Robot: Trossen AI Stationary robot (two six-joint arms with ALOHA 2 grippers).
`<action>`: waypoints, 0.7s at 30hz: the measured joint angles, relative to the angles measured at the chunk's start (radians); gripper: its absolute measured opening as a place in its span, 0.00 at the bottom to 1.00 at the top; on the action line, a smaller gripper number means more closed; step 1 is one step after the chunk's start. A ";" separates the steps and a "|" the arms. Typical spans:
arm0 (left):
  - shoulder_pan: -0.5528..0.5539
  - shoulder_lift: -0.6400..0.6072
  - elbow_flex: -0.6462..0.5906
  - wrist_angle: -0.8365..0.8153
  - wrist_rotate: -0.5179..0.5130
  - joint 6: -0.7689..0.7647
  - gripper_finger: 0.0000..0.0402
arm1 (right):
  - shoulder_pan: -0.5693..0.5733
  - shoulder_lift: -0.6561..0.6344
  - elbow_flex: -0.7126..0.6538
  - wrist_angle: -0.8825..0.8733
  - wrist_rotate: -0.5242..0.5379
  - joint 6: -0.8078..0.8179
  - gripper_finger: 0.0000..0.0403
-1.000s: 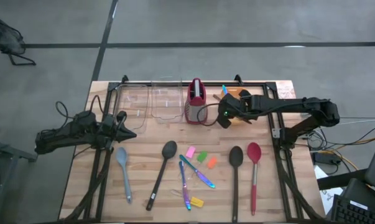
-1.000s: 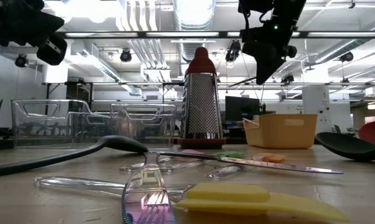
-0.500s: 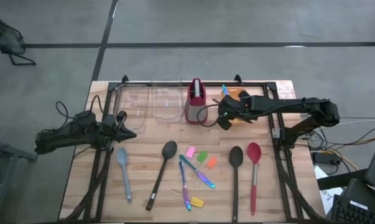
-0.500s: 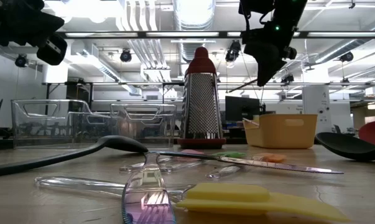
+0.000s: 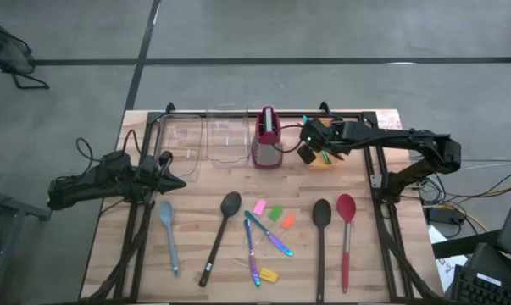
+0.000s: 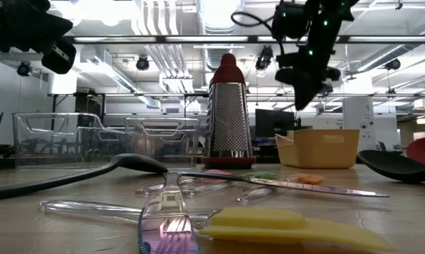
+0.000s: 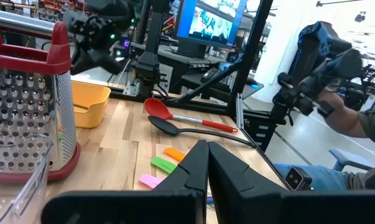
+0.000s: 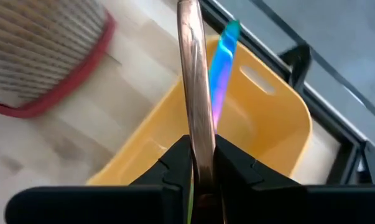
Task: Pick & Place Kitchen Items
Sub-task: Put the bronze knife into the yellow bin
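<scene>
The right pincer (image 8: 198, 163) is closed on a thin iridescent cutlery piece (image 8: 197, 81), held above the orange bin (image 8: 262, 124); its lower end is hidden between the fingers. The left pincer (image 7: 207, 163) is fully closed and empty, at the left side of the surface (image 5: 365, 246).

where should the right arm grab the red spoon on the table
Grip the red spoon mid-handle, coming straight down. It lies flat, bowl toward the far edge, with the handle thin and straight. Close across the handle; the black spoon lies parallel on one side.
</scene>
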 joint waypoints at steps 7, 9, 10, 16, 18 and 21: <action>0.000 0.000 0.000 0.000 0.000 0.000 0.03 | -0.090 0.000 -0.123 0.232 -0.082 0.057 0.11; 0.000 0.000 0.000 0.000 0.000 0.000 0.03 | -0.106 0.000 -0.163 0.316 -0.085 0.056 0.14; 0.000 0.000 0.000 0.000 0.000 0.000 0.03 | -0.114 0.000 -0.181 0.360 -0.087 0.052 0.15; 0.000 0.000 0.000 0.000 0.000 0.000 0.03 | -0.151 0.000 -0.282 0.523 -0.085 0.042 0.12; 0.000 0.000 0.000 0.000 0.000 0.000 0.03 | -0.159 0.000 -0.303 0.545 -0.085 0.042 0.10; 0.000 0.000 0.000 0.000 0.000 0.000 0.03 | -0.165 -0.001 -0.327 0.568 -0.077 0.040 0.10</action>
